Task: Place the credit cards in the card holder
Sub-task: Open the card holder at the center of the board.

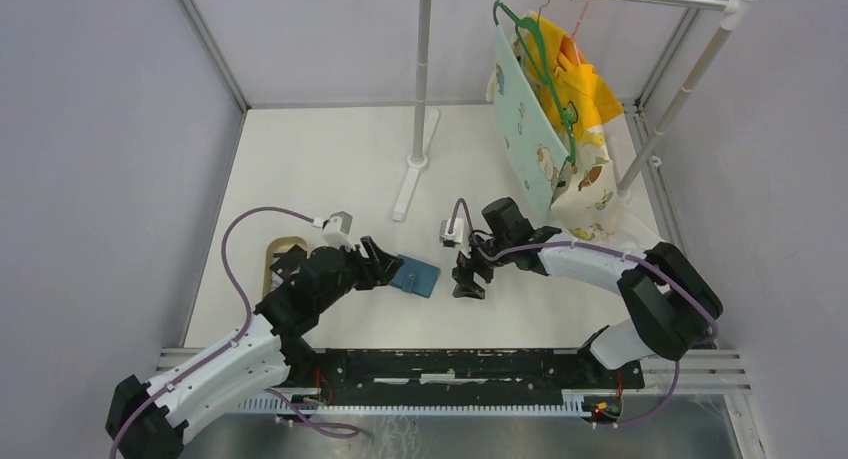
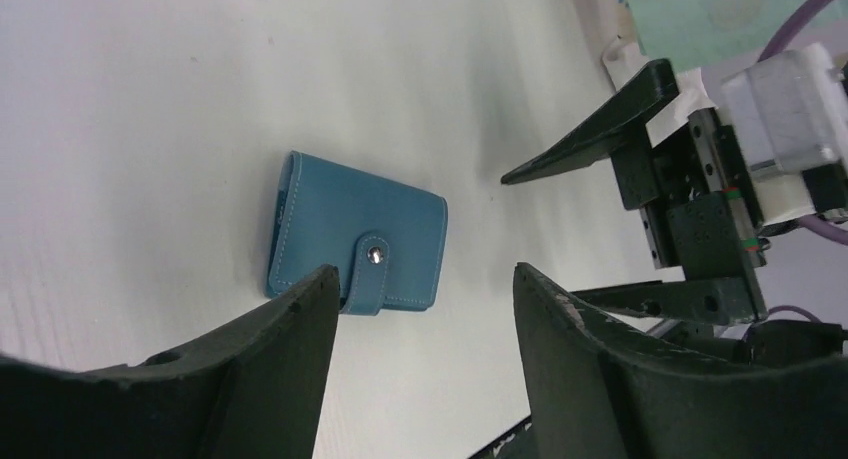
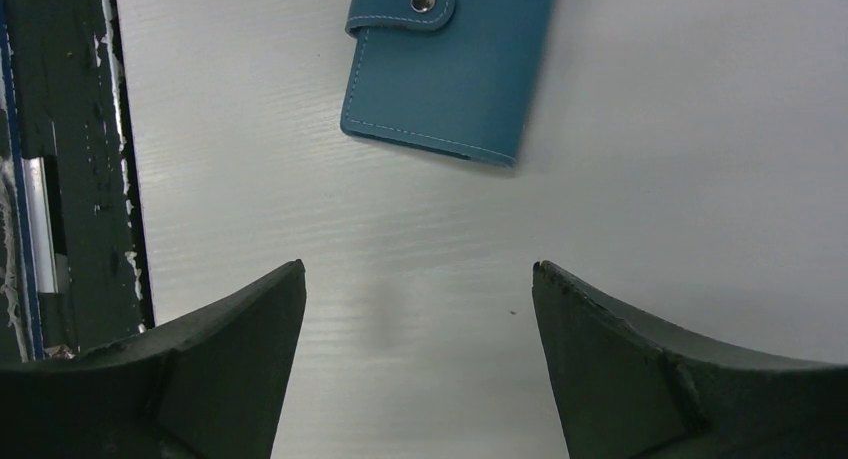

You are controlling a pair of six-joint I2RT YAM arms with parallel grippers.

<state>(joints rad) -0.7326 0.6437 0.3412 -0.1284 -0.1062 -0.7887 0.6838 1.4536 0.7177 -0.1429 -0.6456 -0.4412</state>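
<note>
The card holder (image 1: 416, 277) is seen lying flat on the desk (image 1: 330, 169), snapped shut, between the two claws. The left claw (image 1: 385, 262) is placed just beside its left edge and is judged the nearer. The right claw (image 1: 468, 279) is set a little apart on the other side. Both claws are spread wide, and nothing is gripped by either. In the left wrist view, the long axis is laid across the gap between the fingers, with the strap and snap button (image 2: 374, 256) turned towards that claw. No credit cards can be made out.
</note>
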